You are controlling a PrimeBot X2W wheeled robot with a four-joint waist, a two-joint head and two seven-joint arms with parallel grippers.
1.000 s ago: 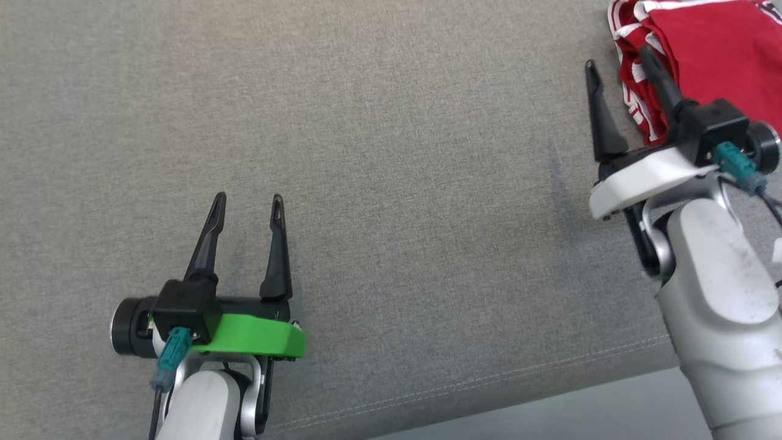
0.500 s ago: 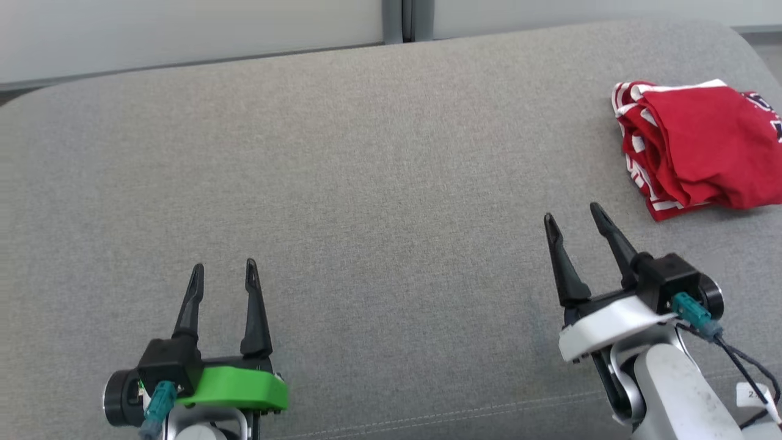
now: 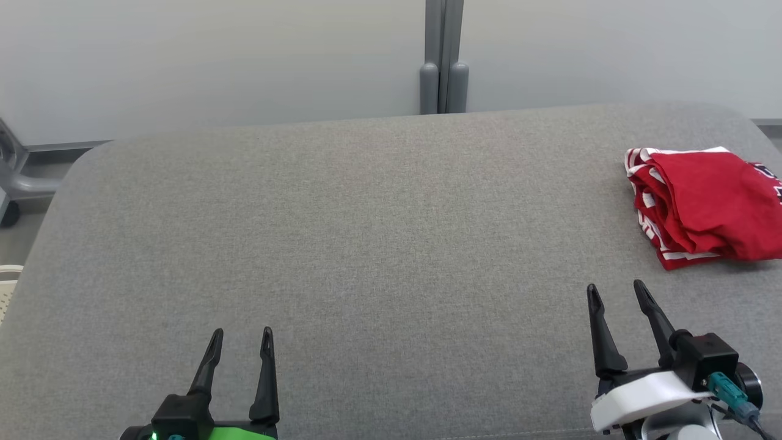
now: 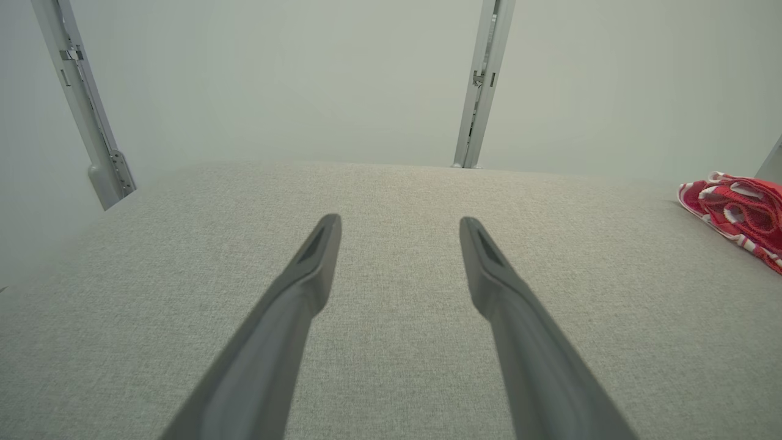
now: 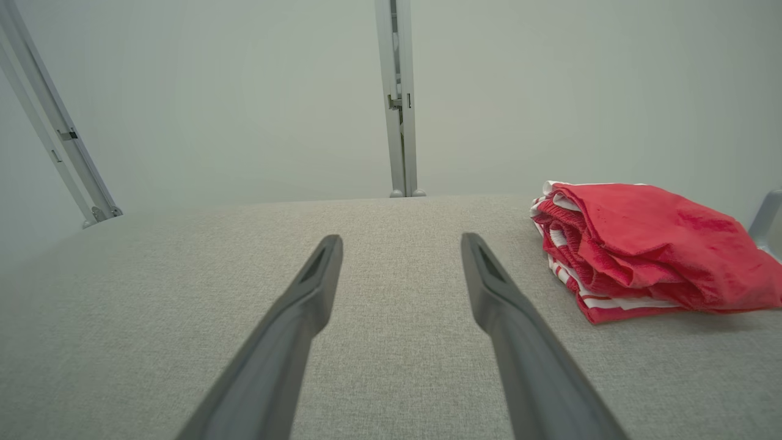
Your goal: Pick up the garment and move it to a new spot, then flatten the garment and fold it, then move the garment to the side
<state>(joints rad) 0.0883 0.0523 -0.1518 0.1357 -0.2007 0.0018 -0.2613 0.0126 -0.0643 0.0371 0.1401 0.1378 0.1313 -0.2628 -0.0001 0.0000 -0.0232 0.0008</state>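
The garment (image 3: pixel 702 205) is red with white stripes and lies folded in a compact bundle at the far right of the grey cushioned surface (image 3: pixel 379 232). It also appears at the right in the right wrist view (image 5: pixel 641 250) and at the right edge of the left wrist view (image 4: pixel 742 211). My right gripper (image 3: pixel 617 293) stands open, low at the right, a short way in front of the garment and apart from it. Low at the left, my left gripper (image 3: pixel 241 336) is open with nothing between its fingers.
Behind the cushion's far edge is a pale wall with a grey vertical post (image 3: pixel 443 58). A grey frame with a wheel (image 3: pixel 12 177) stands off the left end. The cushion's right end curves away just past the garment.
The head camera has tilted up, so the far edge and wall have come into view. The right gripper has drawn back from the garment toward the near edge. Both grippers stayed open.
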